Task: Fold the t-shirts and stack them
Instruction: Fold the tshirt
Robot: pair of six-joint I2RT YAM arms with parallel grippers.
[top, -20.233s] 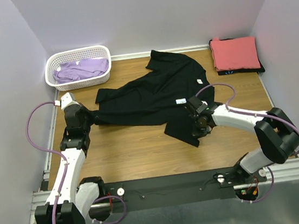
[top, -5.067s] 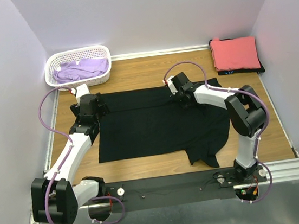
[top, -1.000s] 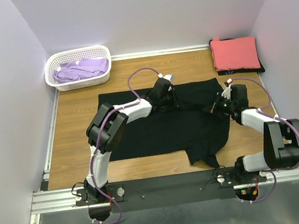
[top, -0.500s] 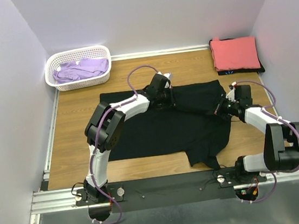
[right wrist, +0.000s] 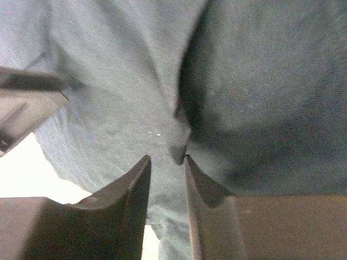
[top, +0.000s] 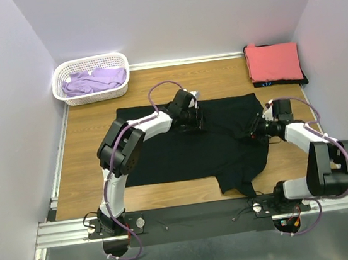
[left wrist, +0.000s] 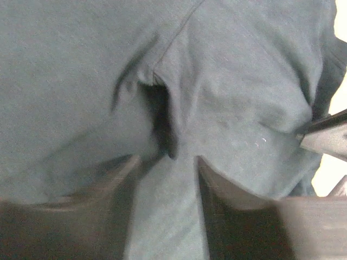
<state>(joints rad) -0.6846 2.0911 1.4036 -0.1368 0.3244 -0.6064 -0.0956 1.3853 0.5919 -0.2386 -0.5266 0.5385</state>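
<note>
The black t-shirt point(top: 177, 155) lies spread on the wooden table, its upper right part folded over in a rumpled flap. My left gripper point(top: 197, 119) hovers low over the shirt's upper middle. Its jaws are open in the left wrist view point(left wrist: 165, 160), with flat black cloth point(left wrist: 244, 81) between them and a small pucker just ahead. My right gripper point(top: 255, 131) is at the shirt's right edge. It is open too point(right wrist: 166, 158), with a small nub of black cloth point(right wrist: 260, 81) just off its fingertips.
A folded coral-red t-shirt point(top: 272, 61) rests on a dark one point(top: 279, 81) at the back right corner. A white lattice basket point(top: 59, 77) at the back left holds a lavender t-shirt point(top: 93, 81). Walls close in on three sides.
Both grippers have opened and let go of the black cloth, which now lies on the shirt. The right gripper has drifted slightly toward the right edge.
</note>
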